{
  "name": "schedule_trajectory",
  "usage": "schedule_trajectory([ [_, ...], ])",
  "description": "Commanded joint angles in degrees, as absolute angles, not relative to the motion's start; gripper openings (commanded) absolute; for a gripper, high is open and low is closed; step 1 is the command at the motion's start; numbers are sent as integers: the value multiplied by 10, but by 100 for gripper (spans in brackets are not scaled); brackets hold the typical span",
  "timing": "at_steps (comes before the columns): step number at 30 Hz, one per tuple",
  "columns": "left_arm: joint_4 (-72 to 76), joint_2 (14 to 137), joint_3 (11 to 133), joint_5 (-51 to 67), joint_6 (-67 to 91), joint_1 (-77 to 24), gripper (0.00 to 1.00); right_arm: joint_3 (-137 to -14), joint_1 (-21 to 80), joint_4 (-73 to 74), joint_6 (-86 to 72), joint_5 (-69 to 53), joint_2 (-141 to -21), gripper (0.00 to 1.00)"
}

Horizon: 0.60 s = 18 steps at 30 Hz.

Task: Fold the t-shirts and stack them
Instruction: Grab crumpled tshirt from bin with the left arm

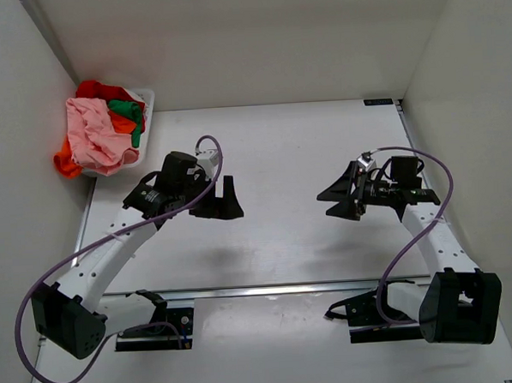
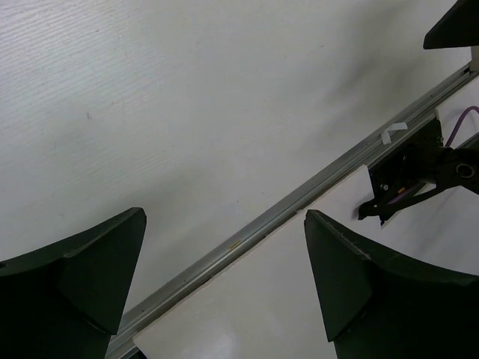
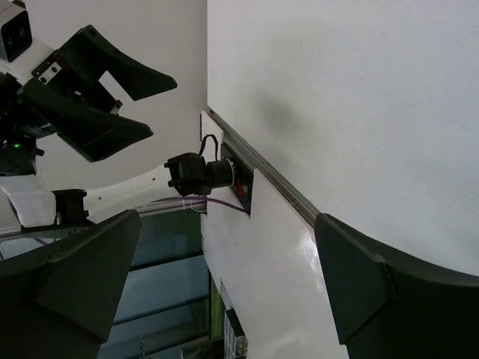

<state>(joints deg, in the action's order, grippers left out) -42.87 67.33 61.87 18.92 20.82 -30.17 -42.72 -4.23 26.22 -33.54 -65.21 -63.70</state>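
The t-shirts lie crumpled in a heap in a white basket (image 1: 145, 99) at the far left corner: a salmon pink one (image 1: 98, 135) on top, with green (image 1: 130, 110), orange (image 1: 65, 160) and red (image 1: 96, 87) cloth around it. My left gripper (image 1: 224, 201) is open and empty, held above the table's middle left, well to the right of the basket. My right gripper (image 1: 341, 200) is open and empty above the middle right. Both point toward each other. No shirt shows in either wrist view.
White walls close in the table on the left, back and right. A metal rail (image 1: 270, 288) runs across the table near the arm bases; it also shows in the left wrist view (image 2: 299, 202) and the right wrist view (image 3: 262, 164).
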Motion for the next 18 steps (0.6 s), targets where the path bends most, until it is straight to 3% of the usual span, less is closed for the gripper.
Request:
schedule_trajectory([
  [1, -404, 652, 617, 215, 199, -285, 99, -432, -38, 200, -359, -683, -627, 99],
  [7, -267, 577, 521, 345, 203, -223, 98, -432, -40, 171, -381, -671, -596, 99],
  [14, -239, 542, 503, 252, 259, -164, 99, -480, -100, 278, -331, -611, -589, 99],
  [17, -208, 538, 500, 204, 272, -78, 99, -490, -127, 295, -326, -602, -599, 100],
  [18, -183, 543, 511, 166, 282, -49, 74, -508, -131, 291, -331, -586, -599, 97],
])
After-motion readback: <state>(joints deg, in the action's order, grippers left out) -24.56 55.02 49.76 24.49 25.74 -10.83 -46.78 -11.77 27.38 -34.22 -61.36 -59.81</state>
